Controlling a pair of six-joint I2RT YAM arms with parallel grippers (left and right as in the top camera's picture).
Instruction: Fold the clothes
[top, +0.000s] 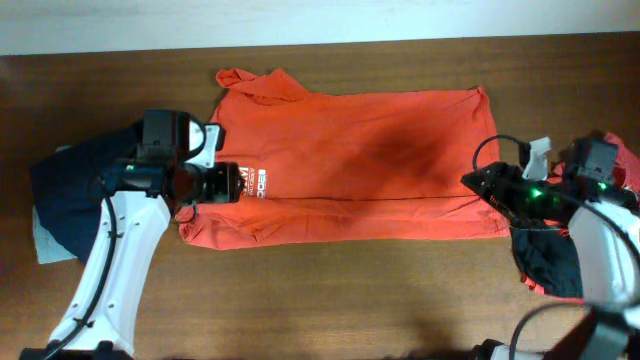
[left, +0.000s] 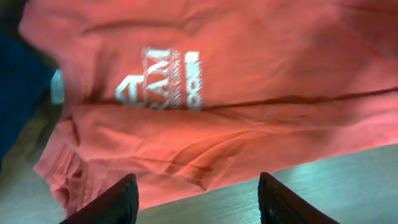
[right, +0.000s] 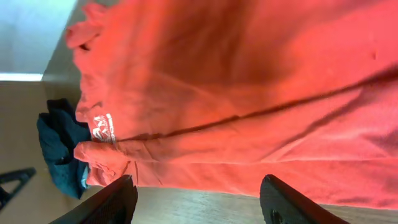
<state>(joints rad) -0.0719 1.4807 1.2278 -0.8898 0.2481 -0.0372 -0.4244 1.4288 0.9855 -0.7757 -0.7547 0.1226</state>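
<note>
Nearest my wrist cameras, both pairs of jaws stand spread with nothing between them: the left jaws over the lettered end of the orange-red shirt (top: 360, 150), the right jaws over its far end. The shirt lies flat across the counter (top: 330, 300), its near long edge turned up along a lengthwise crease just below the white lettering (left: 168, 81). I reckon the next fold is the risk. Pinching only the top layer would drag that flap open, and uneven lifts would skew it. The navy piece (top: 65, 185) just beside the left end could get snagged too.
</note>
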